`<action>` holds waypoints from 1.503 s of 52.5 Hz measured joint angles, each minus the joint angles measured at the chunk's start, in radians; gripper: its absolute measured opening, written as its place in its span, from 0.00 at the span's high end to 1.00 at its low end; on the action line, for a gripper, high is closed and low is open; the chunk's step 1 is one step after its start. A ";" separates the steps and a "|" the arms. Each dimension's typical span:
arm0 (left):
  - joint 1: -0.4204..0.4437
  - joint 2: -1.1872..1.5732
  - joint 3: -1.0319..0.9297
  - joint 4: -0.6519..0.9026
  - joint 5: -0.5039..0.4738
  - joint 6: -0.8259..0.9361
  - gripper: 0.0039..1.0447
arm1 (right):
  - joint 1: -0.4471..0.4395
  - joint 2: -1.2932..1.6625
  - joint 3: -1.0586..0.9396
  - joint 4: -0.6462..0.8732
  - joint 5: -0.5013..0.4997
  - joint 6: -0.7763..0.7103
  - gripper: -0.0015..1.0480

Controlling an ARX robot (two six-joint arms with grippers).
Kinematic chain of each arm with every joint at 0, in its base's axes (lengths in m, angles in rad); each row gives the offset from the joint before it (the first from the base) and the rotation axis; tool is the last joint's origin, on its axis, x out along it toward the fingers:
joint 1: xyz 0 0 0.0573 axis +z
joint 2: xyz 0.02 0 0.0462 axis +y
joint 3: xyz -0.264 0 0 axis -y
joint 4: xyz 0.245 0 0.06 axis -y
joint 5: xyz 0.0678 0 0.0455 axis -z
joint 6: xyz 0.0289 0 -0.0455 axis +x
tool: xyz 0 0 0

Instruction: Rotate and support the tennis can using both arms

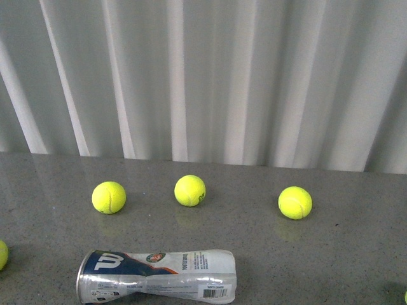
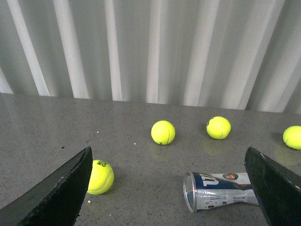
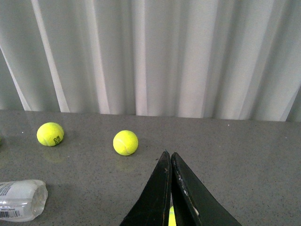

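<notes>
The tennis can (image 1: 157, 276) lies on its side near the front edge of the grey table, its open silver rim pointing left and its crinkled closed end pointing right. It also shows in the left wrist view (image 2: 220, 190), and its closed end shows in the right wrist view (image 3: 21, 200). My left gripper (image 2: 174, 188) is open, its black fingers (image 2: 61, 190) spread wide, with the can's open end between them and further off. My right gripper (image 3: 170, 157) is shut and empty, to the right of the can. Neither arm shows in the front view.
Three tennis balls (image 1: 109, 197) (image 1: 190, 190) (image 1: 295, 203) lie in a row behind the can. Another ball (image 1: 2, 254) sits at the left edge, seen near the left finger (image 2: 99, 176). A ball shows under the right gripper (image 3: 171, 217). A white curtain (image 1: 203, 76) closes the back.
</notes>
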 joint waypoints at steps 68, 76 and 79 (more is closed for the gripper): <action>0.000 0.000 0.000 0.000 0.000 0.000 0.06 | 0.000 -0.183 0.001 -0.190 -0.002 0.000 0.07; -0.006 0.291 0.099 -0.069 0.090 -0.129 0.06 | 0.000 -0.183 0.001 -0.190 -0.002 0.000 0.07; -0.002 0.529 0.160 0.108 0.142 -0.130 0.06 | 0.000 -0.183 0.001 -0.190 -0.002 0.000 0.07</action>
